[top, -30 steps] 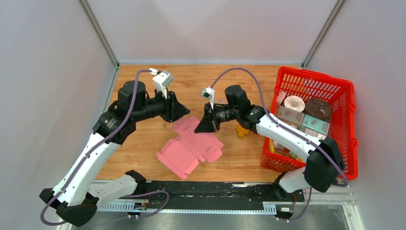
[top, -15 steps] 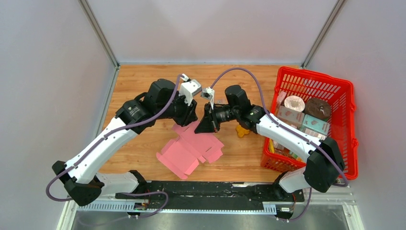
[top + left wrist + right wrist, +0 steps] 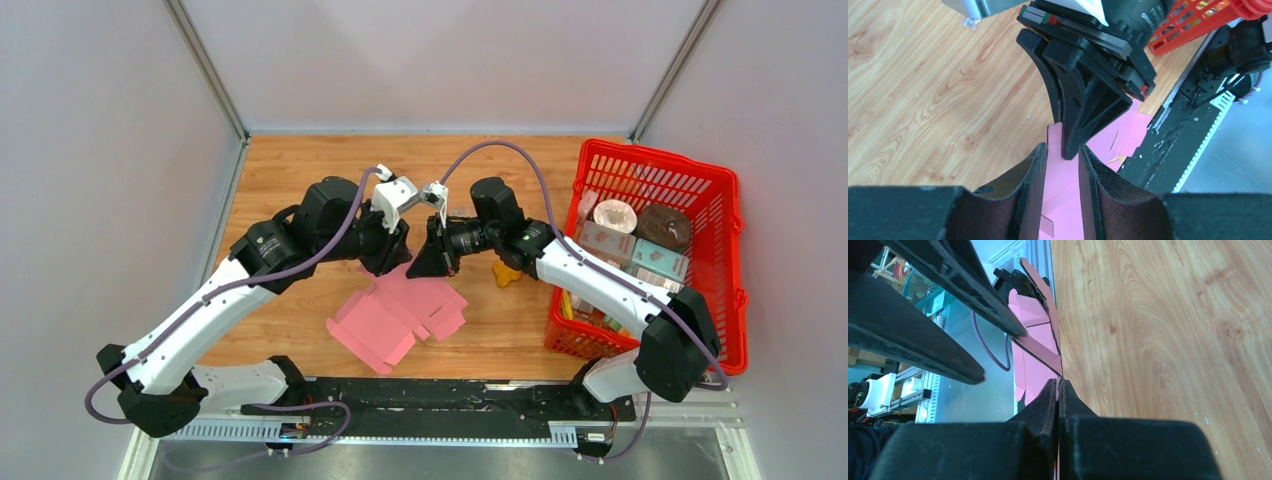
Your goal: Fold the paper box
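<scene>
Right gripper (image 3: 1058, 385) is pinched fully shut on the far flap of the paper box (image 3: 400, 305), a pink cut-out held up above the table (image 3: 290, 180) between the arms, left of the red basket (image 3: 660, 165). Left gripper (image 3: 1062, 149) stands about a quarter open, its 2 fingers (image 3: 1035, 180) straddling that same flap just beside the right's tip, gripping nothing. For a clean crease, the left should probably close squarely near the fold line while the right holds firm; a skewed bite could crumple the card.
</scene>
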